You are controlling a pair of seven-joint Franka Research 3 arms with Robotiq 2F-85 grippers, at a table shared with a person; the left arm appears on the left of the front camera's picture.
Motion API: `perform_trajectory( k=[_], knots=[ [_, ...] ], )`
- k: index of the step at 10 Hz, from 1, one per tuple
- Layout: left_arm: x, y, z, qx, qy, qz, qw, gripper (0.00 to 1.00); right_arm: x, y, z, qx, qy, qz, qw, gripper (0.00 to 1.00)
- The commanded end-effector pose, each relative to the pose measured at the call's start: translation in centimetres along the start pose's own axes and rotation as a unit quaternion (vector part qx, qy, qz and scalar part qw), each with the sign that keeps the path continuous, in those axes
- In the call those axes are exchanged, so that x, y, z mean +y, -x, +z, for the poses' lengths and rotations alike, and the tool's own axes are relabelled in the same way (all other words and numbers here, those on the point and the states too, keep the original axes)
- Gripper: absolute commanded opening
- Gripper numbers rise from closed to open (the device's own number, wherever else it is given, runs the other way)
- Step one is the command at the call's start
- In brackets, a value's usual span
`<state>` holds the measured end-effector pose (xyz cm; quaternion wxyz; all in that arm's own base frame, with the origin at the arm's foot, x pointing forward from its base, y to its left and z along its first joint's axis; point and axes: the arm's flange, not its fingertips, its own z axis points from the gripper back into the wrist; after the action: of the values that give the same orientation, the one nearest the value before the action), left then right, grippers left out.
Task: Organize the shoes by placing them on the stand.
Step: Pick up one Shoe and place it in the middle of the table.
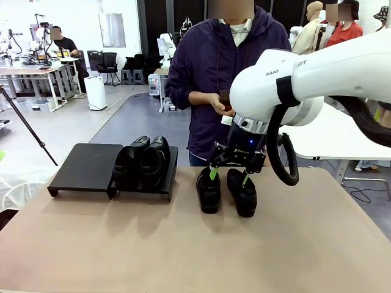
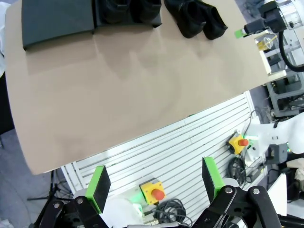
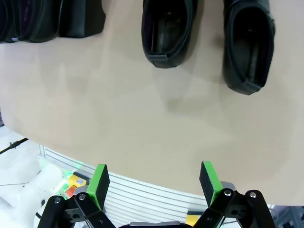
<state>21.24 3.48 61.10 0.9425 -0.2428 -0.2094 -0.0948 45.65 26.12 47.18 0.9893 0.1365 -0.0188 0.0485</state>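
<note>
Two glossy black round-toed shoes [image 1: 142, 160] are sitting on the right panel of the flat matte-black stand [image 1: 85, 166]; another pair [image 1: 209, 190] is standing beside it on the smooth tan table [image 1: 183, 250]; the right gripper [image 1: 229, 177] is hovering above that pair, jaws wide, empty; the left gripper [image 2: 156, 180] is likewise gaping, empty

Your front view looks from the robot's side across the tabletop [image 1: 183, 244] at the person [image 1: 226, 73] opposite. Your left wrist view looks down from high above the tabletop's near edge. Your right wrist view looks down from much closer. All three share the two loose shoes [image 1: 209, 190] and the stand [image 1: 85, 166].
</note>
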Motion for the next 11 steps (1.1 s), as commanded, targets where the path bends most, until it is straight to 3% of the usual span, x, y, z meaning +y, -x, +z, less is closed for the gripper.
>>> perform_trajectory(
  k=[1,2,6,11],
  knots=[
    [-0.2,0.1,0.3,-0.001,0.008,0.005,1.0,1.0,0.1,-0.2,-0.9,0.009,-0.001,0.0,1.0,1.0],
    [-0.2,0.1,0.3,-0.001,0.008,0.005,1.0,1.0,0.0,0.0,0.0,0.0,0.0,0.0,1.0,1.0],
    [-0.2,0.1,0.3,-0.001,0.008,0.005,1.0,1.0,-1.0,-10.3,-3.2,0.021,0.042,-0.094,0.995,1.0],
    [-0.2,0.1,0.3,-0.001,0.008,0.005,1.0,1.0,-0.6,-15.1,-7.9,0.034,0.066,-0.1,0.992,1.0]
  ],
)
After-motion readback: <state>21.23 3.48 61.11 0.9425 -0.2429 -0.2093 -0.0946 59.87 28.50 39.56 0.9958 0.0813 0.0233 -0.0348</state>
